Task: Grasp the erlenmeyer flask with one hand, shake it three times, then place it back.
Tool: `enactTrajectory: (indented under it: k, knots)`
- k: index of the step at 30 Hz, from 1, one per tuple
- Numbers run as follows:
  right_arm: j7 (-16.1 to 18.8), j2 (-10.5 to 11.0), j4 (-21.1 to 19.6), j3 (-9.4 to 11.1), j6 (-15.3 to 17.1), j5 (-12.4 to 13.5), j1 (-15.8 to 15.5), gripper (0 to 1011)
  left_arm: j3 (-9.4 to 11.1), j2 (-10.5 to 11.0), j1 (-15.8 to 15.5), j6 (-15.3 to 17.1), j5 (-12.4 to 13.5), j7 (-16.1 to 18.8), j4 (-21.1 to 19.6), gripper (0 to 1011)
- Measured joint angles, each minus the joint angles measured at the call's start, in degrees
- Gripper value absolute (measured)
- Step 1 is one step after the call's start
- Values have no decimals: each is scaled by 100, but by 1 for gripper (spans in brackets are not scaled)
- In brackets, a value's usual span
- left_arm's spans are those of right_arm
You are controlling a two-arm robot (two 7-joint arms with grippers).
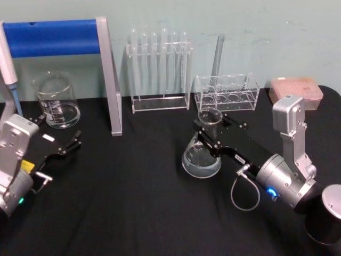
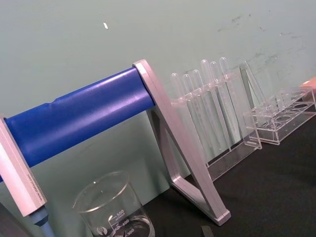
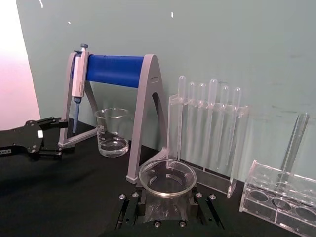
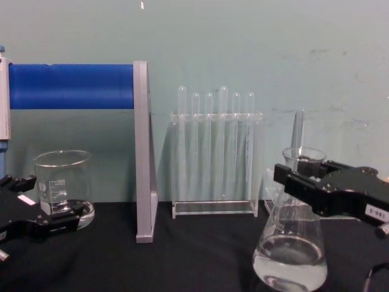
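The erlenmeyer flask (image 1: 201, 157) is held upright right of the black table's centre, with clear liquid in its wide base (image 4: 290, 261). My right gripper (image 1: 209, 128) reaches in from the right and is shut on the flask's neck just below the rim. In the chest view its black fingers (image 4: 304, 182) clamp the neck from both sides. The right wrist view looks down on the flask rim (image 3: 167, 177) between the fingers. Whether the base touches the cloth I cannot tell. My left gripper (image 1: 58, 133) rests open at the far left, near the beaker.
A glass beaker (image 1: 56, 101) stands at the back left under the blue-barred pipette stand (image 1: 80, 40), which holds a pipette (image 1: 8, 64). A test tube rack (image 1: 160, 69) and a low clear rack (image 1: 226, 93) line the back wall behind the flask. A pink box (image 1: 295, 90) sits back right.
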Motion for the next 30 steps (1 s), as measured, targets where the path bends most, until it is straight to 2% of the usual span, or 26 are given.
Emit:
enactTrajectory:
  k: [11, 30]
  knots:
    - [20, -3, 171, -63, -119, -11, -30, 456, 0, 0, 0, 0, 0, 0, 0, 1001]
    - [25, -42, 347, -139, -126, -50, -68, 453, 0, 0, 0, 0, 0, 0, 0, 1001]
